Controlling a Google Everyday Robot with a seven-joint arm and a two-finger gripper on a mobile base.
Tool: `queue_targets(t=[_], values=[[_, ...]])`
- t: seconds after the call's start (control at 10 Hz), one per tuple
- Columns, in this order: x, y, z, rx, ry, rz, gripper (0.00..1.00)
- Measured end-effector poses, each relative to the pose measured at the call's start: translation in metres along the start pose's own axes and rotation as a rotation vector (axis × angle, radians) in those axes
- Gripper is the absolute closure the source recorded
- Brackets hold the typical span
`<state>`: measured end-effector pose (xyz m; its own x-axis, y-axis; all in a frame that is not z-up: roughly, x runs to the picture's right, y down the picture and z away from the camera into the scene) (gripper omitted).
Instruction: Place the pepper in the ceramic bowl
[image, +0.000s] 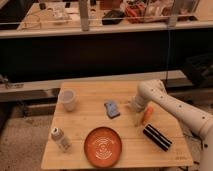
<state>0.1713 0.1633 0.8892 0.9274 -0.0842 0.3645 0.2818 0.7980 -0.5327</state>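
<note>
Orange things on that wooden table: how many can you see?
2. The pepper lies toward the right side, just beside the gripper, which hangs over the table there. The ceramic bowl sits near the front edge, centre. The arm could hide something small.

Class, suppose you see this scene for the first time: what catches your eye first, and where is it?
The orange-red bowl stands out most, at the middle of the near edge of the wooden table. Next is the white arm extending from the right, its gripper low over the table just left of the small orange pepper. A black ribbed cylinder lies at front right.
</note>
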Motion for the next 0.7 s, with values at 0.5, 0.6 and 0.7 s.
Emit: queue_targets(t=[0.5,0.6,0.7], values=[[0.0005,-0.0014,0.0041,-0.010,0.002,-0.009,0.20],[0.0015,-0.0012,0.0039,-0.011,0.003,-0.010,0.20],[0.0011,-0.0018,0.0044,-0.012,0.004,-0.012,0.20]])
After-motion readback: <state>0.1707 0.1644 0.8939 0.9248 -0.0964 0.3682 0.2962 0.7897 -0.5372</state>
